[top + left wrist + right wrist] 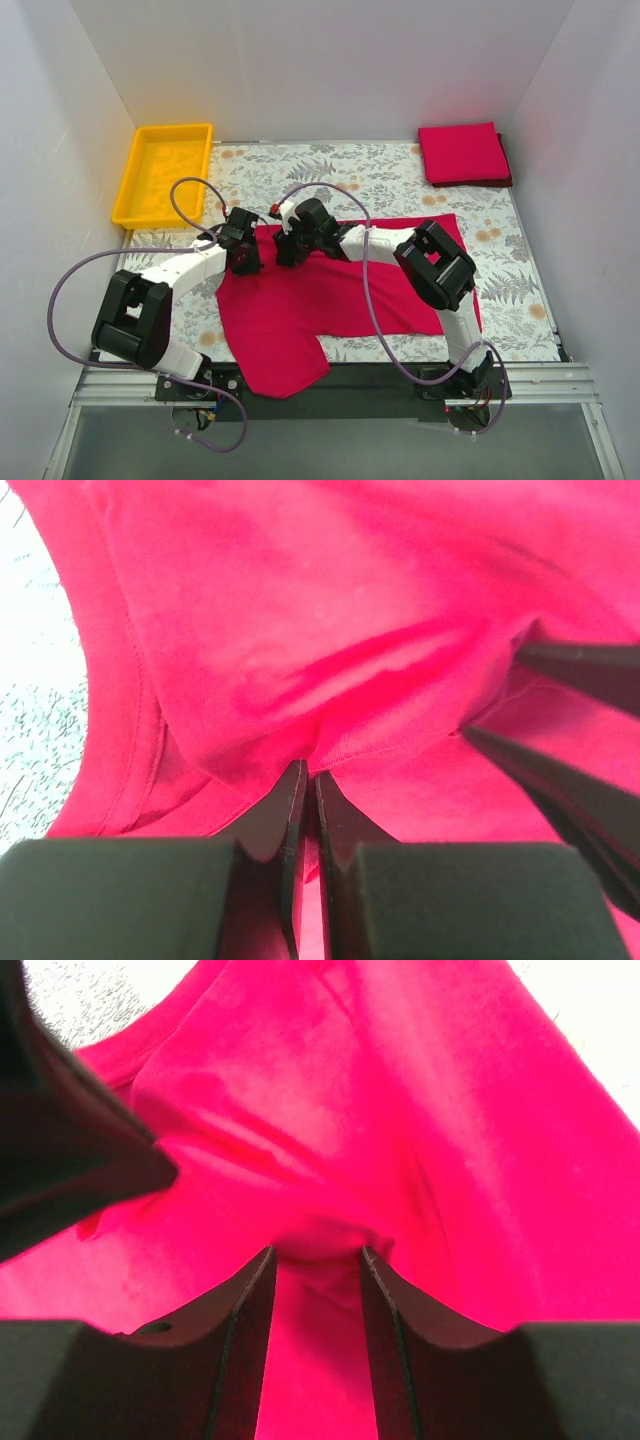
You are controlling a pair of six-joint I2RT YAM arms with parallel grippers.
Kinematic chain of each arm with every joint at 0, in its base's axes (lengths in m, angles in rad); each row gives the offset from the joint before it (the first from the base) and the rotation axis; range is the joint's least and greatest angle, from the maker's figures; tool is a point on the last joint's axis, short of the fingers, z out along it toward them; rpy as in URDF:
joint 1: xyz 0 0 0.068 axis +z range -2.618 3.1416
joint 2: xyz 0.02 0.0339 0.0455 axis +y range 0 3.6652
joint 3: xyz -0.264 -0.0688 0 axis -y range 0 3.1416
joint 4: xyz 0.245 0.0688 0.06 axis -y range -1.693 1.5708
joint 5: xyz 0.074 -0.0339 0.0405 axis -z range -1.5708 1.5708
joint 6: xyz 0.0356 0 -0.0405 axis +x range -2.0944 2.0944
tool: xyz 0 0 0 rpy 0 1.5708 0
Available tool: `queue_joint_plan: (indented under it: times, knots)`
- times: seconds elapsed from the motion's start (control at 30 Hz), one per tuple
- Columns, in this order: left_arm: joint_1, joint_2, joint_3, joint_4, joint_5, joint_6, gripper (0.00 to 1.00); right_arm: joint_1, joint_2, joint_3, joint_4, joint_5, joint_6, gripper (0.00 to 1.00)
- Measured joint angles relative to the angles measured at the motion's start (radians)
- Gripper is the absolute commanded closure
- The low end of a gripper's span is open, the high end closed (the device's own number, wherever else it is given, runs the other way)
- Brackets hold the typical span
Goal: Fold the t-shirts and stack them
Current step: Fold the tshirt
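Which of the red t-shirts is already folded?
The folded t-shirt at the far right corner, a neat square; the spread t-shirt lies open at the near edge.

Lab test cell (white panel walls (320, 60))

The spread t-shirt (330, 300) is soft, matt red cloth with stitched hems. The folded t-shirts (463, 152) look the same. The tray (165, 175) is smooth, glossy yellow plastic. The table cover (380, 175) is matt and leaf-printed. The left gripper (309, 775) is matt black.

t-shirt (300, 310) far edge only partly covered by arms (195, 268)
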Motion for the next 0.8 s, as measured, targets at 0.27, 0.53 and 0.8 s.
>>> queue_joint_plan:
  times: [0.27,0.53,0.8]
  knots:
    - [0.051,-0.006,-0.003,0.032,0.122,0.013,1.00,0.014,-0.082,-0.103,0.030,0.028,-0.058,0.53]
    - [0.097,-0.005,-0.001,0.035,0.174,0.024,1.00,0.095,-0.118,-0.139,0.061,0.182,-0.159,0.52]
    - [0.118,0.018,0.027,0.035,0.198,0.032,1.00,0.142,-0.110,-0.122,0.072,0.255,-0.244,0.52]
